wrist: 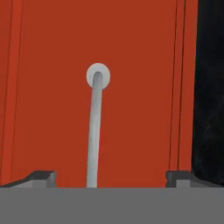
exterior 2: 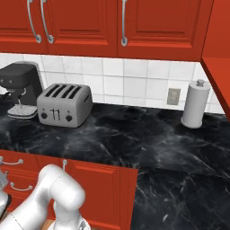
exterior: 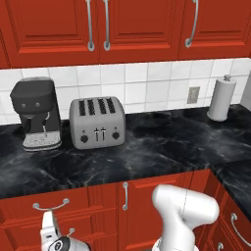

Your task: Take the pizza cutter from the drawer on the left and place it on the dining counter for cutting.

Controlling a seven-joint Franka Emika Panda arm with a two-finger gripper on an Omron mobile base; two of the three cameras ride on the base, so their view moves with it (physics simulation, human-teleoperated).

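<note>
The drawer (wrist: pixel 140 109) is shut, its red front close before the hand. Its curved silver bar handle (wrist: pixel 94 131) runs from its round mount down between my two dark fingertips (wrist: pixel 41 177). My gripper (wrist: pixel 110 178) is open, one jaw on each side of the bar and not touching it. In the left base view the gripper (exterior: pixel 49 221) sits low at the left, just under the drawer handle (exterior: pixel 50 205) below the black worktop. The pizza cutter is hidden. The dining counter is out of view.
On the black worktop (exterior: pixel 162 152) stand a grey toaster (exterior: pixel 96 122), a dark coffee machine (exterior: pixel 37 112) and a paper towel roll (exterior: pixel 219 98). A narrow red door with an upright handle (exterior: pixel 125 195) is right of the drawer. Red wall cabinets (exterior: pixel 137 29) hang above.
</note>
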